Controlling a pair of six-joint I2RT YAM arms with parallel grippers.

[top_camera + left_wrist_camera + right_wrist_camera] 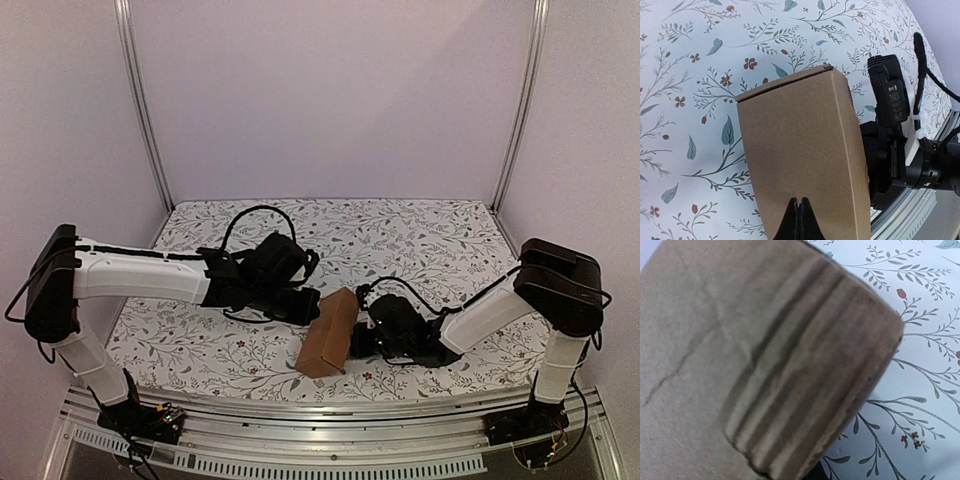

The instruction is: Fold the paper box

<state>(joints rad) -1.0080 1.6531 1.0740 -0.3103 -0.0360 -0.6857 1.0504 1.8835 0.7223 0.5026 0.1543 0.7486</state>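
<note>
Item: plain brown oblong cardboard box (pixel 330 338), lower centre of top view, on floral-patterned tabletop (pixel 420 240).
My left end effector (pixel 798 217): pressed together, tips over its broad face.
My right end effector (pixel 362 338): beside its right side; whether spread, I cannot tell.

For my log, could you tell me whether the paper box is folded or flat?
Folded: the paper box is an oblong box with raised sides, not a flat sheet.

A cloth (pixel 430 240) with little leaves and flowers covers the middle. A pale wall (pixel 330 100) stands above it, with a silver pole (pixel 143 100) at each side. A metal rail (pixel 330 410) runs along the bottom.
</note>
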